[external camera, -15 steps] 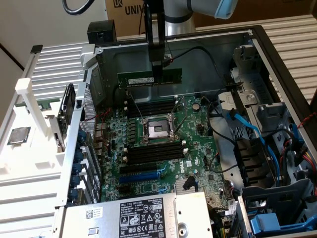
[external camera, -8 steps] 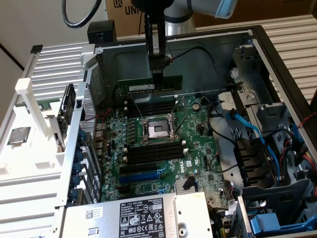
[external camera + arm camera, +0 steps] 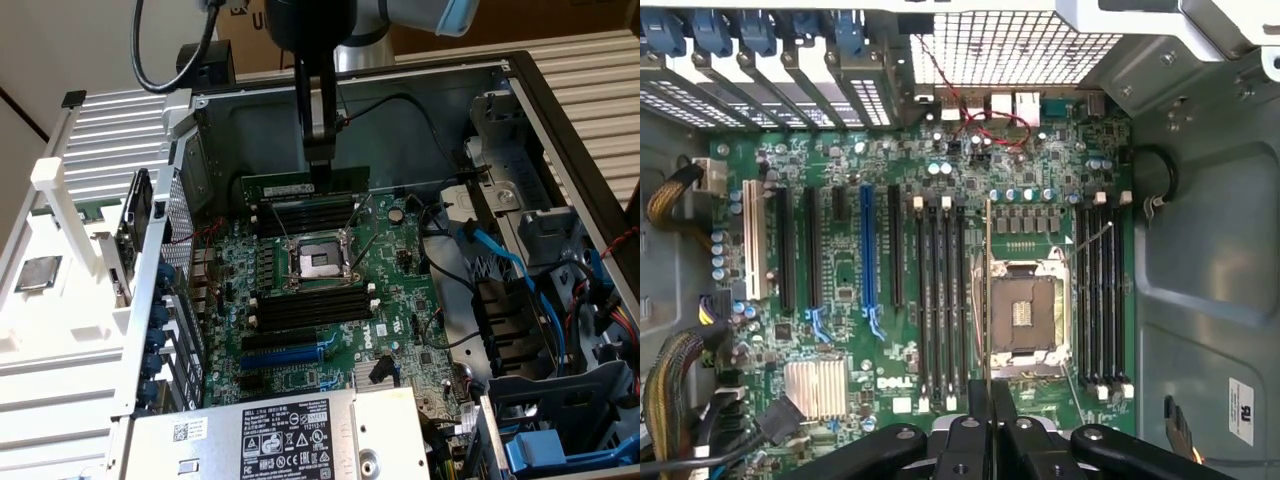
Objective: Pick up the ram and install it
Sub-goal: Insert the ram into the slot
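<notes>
The tool (image 3: pixel 322 158) is clamping the ram (image 3: pixel 285 186) by the middle of its upper edge and holding it level and on edge directly beneath itself. Just under the ram, a bank of black memory slots (image 3: pixel 305 215) is lying on the motherboard (image 3: pixel 400 290); which slot the board is lining up with cannot be told. A little farther out from the tool, the open processor socket (image 3: pixel 318 262) is sitting exposed, and a second slot bank (image 3: pixel 310 310) is lying beyond it. The likely trouble is misalignment: a stick descending off-line or tilted could be jamming on a slot wall or a white end clip, twisting in the narrow grip, or straying toward the socket's bare contacts.
</notes>
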Controlling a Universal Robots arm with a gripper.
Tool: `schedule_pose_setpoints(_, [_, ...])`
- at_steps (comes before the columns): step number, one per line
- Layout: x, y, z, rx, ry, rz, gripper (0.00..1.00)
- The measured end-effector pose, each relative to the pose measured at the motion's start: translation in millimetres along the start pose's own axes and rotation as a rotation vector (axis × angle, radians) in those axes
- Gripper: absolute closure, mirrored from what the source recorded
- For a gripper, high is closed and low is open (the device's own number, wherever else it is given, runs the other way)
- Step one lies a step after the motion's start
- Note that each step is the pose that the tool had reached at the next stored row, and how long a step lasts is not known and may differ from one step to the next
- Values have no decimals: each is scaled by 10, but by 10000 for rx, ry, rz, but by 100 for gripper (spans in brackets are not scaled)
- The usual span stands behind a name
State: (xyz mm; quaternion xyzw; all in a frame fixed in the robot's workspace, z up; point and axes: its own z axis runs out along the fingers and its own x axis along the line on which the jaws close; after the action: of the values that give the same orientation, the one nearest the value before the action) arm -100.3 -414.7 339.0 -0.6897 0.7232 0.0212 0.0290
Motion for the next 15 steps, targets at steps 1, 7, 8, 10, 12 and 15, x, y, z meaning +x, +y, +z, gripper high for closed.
schedule_pose_setpoints(1, [7,-2,14,-2,-30,4,88])
schedule_pose_setpoints(7, [77,-37,234,-9,-215,17,88])
schedule_pose_setpoints(8, [79,-41,275,-7,-159,16,88])
schedule_pose_setpoints(10, [80,-41,280,-13,-145,15,88])
schedule_pose_setpoints(12, [80,-41,287,-11,-149,16,88])
schedule_pose_setpoints(15, [79,-40,309,-8,-78,16,88])
